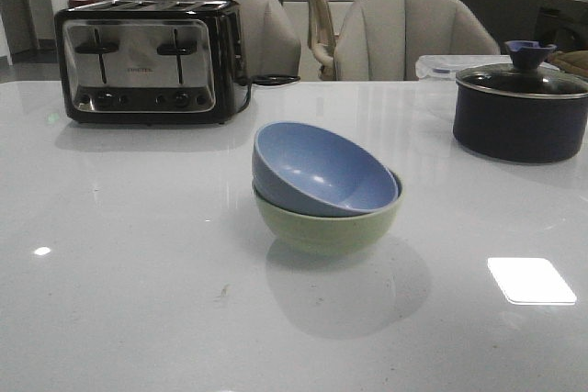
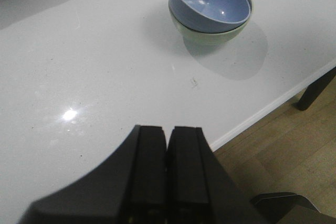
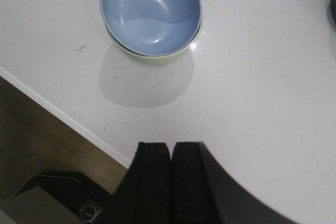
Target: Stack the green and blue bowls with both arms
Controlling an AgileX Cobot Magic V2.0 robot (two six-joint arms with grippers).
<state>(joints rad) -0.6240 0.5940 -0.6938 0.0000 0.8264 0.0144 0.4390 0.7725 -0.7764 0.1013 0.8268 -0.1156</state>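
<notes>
The dusty blue bowl point(image 1: 317, 170) sits tilted inside the pale green bowl point(image 1: 331, 225) at the middle of the white table. The stack also shows in the left wrist view, blue bowl point(image 2: 209, 1) over green bowl point(image 2: 210, 36), and in the right wrist view, blue bowl point(image 3: 151, 11) with the green rim point(image 3: 157, 56) beneath. My left gripper point(image 2: 167, 129) is shut and empty, back over the table's near edge, well apart from the bowls. My right gripper point(image 3: 170, 145) is shut and empty, also back near the table's edge. Neither gripper shows in the front view.
A chrome and black toaster point(image 1: 147, 60) stands at the back left. A dark lidded pot point(image 1: 520, 109) stands at the back right. Grey chairs point(image 1: 404, 36) stand behind the table. The table's front edge point(image 2: 268, 107) drops to wooden floor.
</notes>
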